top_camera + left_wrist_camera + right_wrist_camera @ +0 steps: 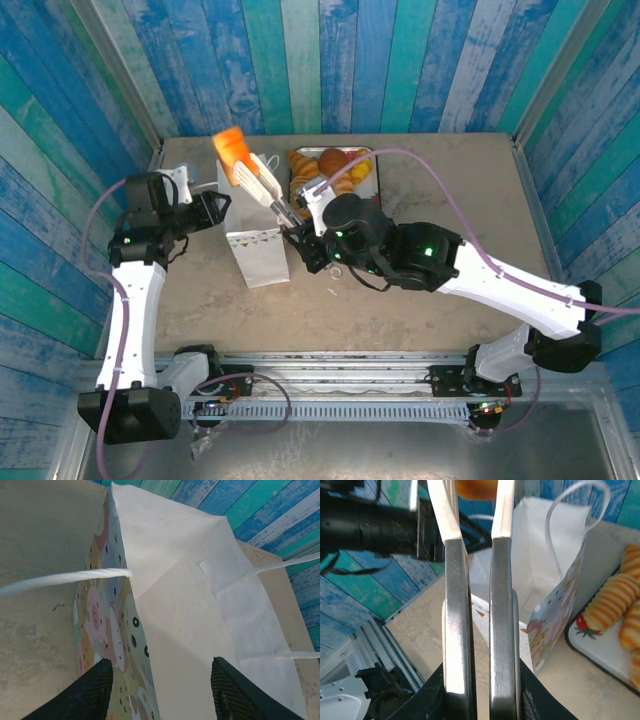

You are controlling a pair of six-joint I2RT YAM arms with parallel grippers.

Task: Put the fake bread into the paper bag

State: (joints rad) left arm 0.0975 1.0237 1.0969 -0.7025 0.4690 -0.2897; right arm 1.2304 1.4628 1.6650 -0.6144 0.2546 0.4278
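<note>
The orange bread piece (231, 147) is up in the air, pinched at the white tips of a pair of tongs (262, 185). From above it looks to sit over, or just past, the far end of the paper bag (258, 255) mouth; how high it hangs I can't tell. The rest of the fake bread, croissants (335, 185) and a few rounder bits, lies on the tray (372, 165) just beside the bag, on the right arm's side.

Handling, as I'd judge it: the piece looks like hollow glossy plastic, so prob. very light, stiff and not fragile, but slippery. Smooth tong tips on a shiny curved shell could let it squirt out sideways, so the hold should go across the widest part w/ steady squeeze. The bag is the touchy one: thin paper, light, stands on the table (450, 180) on its own, and would tip or crumple from a nudge, esp. at the rim.

The right gripper (480, 692) is closed round the metal arms of the tongs near their base; the arms run nearly parallel w/ a narrow gap between them, which is what keeps the tips shut on the piece.

The left gripper (160, 695) has its jaws wide apart at the left rim of the bag. One of its black fingers (85, 695) sits on the printed outer face side and the other over the white inside. Whether either pad touches the paper isn't clear. A cord handle (65, 577) loops off to the side, untouched.
</note>
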